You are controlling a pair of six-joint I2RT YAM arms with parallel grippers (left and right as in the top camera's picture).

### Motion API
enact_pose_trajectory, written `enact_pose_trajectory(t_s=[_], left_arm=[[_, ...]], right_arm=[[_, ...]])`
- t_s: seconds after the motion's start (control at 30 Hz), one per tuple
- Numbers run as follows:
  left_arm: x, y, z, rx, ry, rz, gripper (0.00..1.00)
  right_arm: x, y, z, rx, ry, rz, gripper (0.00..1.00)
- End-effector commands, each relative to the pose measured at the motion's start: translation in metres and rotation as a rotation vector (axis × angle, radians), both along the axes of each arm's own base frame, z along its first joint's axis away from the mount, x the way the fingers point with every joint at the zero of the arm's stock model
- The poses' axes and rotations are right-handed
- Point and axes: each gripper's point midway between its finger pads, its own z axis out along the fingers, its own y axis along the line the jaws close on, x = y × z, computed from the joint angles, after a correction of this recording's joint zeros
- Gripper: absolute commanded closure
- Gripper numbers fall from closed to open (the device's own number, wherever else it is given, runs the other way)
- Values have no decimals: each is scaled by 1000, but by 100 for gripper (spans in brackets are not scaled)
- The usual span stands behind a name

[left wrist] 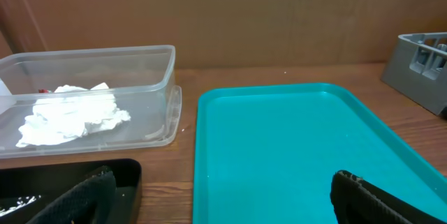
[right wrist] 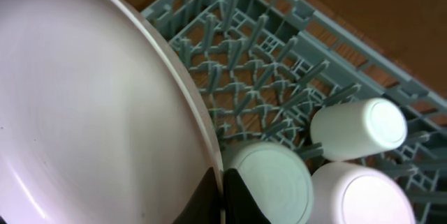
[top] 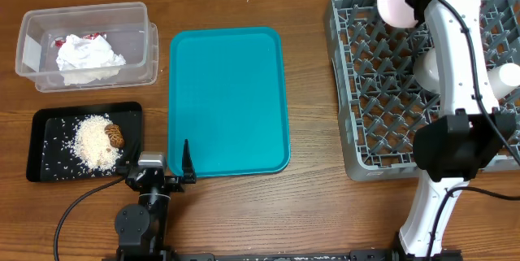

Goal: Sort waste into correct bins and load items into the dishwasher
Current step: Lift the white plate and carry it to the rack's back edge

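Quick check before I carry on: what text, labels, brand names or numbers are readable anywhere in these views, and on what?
No readable text in any view.
clear tub: a pale patch on its left wall, no lettering can be made out.
black tray, teal tray, grey rack, pale pinkish dish, white cup: no print or marks show.

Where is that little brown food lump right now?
Seen from overhead, the brown lump lies in the black tray on the robot's left, against the right edge of the rice pile, with the clear tub just beyond.
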Motion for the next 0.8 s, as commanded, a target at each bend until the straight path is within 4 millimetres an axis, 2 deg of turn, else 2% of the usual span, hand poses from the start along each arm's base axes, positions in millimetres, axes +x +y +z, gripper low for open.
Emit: enact_pose_trajectory(t_s=[0.0,0.23,0.33,0.5,0.77], left_arm=[[0,3,0,-5,-8,17,0],[0,3,0,-5,-8,17,0],[0,3,0,-5,-8,17,0],[0,3,0,-5,-8,16,0],[0,3,0,-5,-8,16,0]], right_arm=[[-4,-17,7,-108,-6,-54,96],[0,-17,-21,-115,22,-41,96],[-1,-19,-26,-133,31,-49,96],[-3,-17,-24,-169,39,-53,96],[2,13,-18,-215,28,-6,96]])
